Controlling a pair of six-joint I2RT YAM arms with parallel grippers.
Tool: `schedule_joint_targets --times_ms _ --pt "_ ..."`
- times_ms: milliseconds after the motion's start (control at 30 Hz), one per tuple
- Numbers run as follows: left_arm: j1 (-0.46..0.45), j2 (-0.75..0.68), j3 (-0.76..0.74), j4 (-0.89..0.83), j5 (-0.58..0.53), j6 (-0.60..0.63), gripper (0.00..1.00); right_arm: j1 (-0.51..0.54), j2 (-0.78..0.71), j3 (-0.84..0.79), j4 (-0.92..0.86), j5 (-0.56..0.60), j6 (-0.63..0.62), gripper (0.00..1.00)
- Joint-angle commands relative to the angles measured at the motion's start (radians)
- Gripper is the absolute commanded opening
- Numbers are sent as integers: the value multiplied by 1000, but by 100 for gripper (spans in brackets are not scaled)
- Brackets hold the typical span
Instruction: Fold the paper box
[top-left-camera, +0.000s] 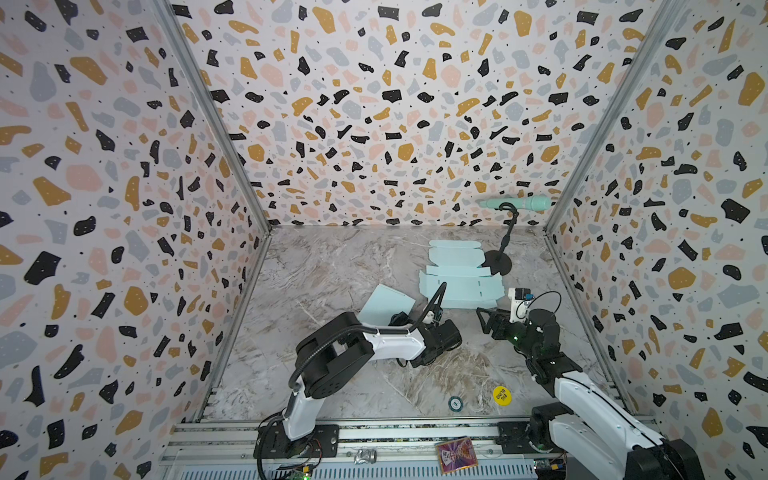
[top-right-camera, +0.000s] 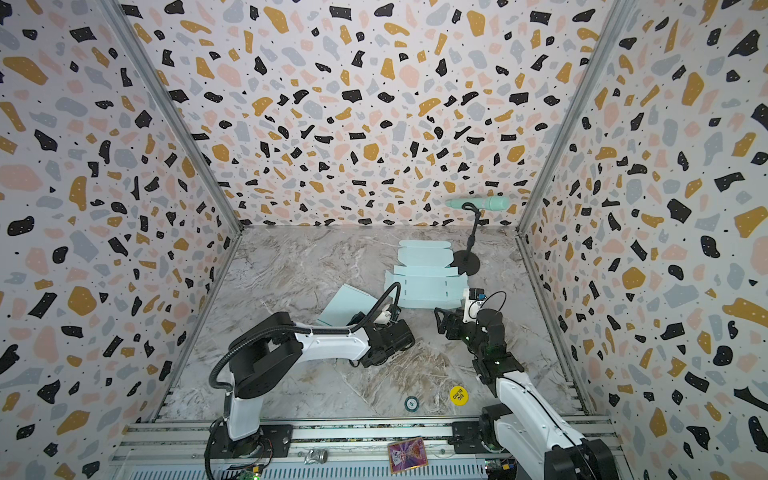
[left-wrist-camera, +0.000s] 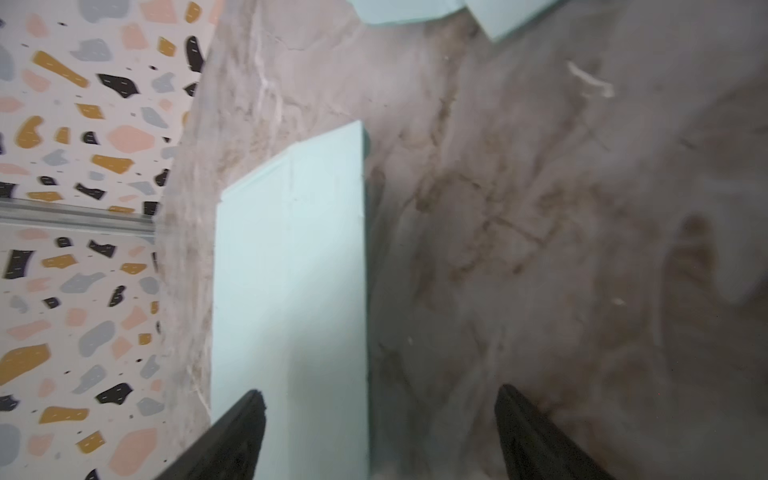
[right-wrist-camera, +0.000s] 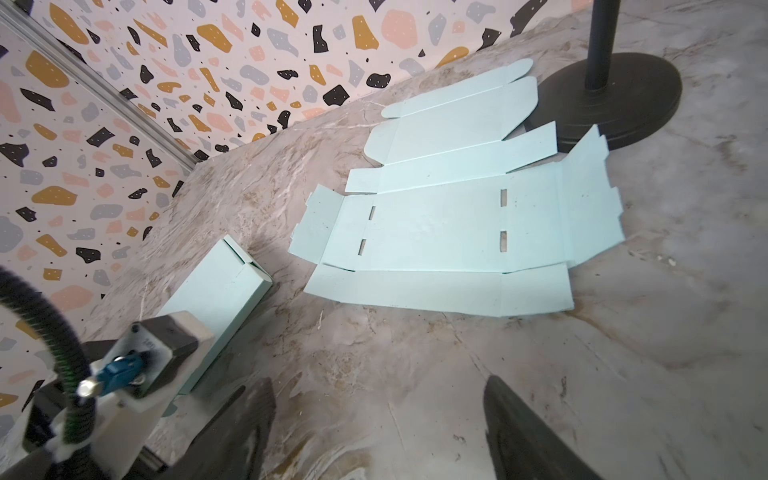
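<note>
- Left gripper (left-wrist-camera: 380, 399): jaws spread wide, the folded box (left-wrist-camera: 291, 270) lies on the table (left-wrist-camera: 540, 208) between them, unclamped.
- Right gripper (right-wrist-camera: 376, 386) gapes as well, holding nothing.
- The flat box blank (right-wrist-camera: 436, 237) lies farther back, beside the stand base (right-wrist-camera: 615, 95).
</note>
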Motion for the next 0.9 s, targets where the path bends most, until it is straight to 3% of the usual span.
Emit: schedule_joint_targets --times_ms 0,67,233,367,500,733,867 --pt "11 45 50 -79 -150 -43 82 1 -21 -7 -7 14 -8 80" --pt "13 65 58 -100 -191 -63 79 1 -21 -10 0 6 -8 79" --pt "22 79 31 -105 -244 -87 57 0 -30 -24 17 1 -3 79" --pt "25 74 5 -97 -297 -93 18 -2 -25 -25 27 8 -3 79" --pt "24 50 -17 -93 -340 -101 0 -2 -26 -14 15 6 -6 78" --pt "23 -63 -43 -79 -319 -67 0 -2 -37 -14 4 0 -10 77" --pt "29 -205 -83 -47 -212 -6 0 12 -53 -2 -9 -17 -40 76"
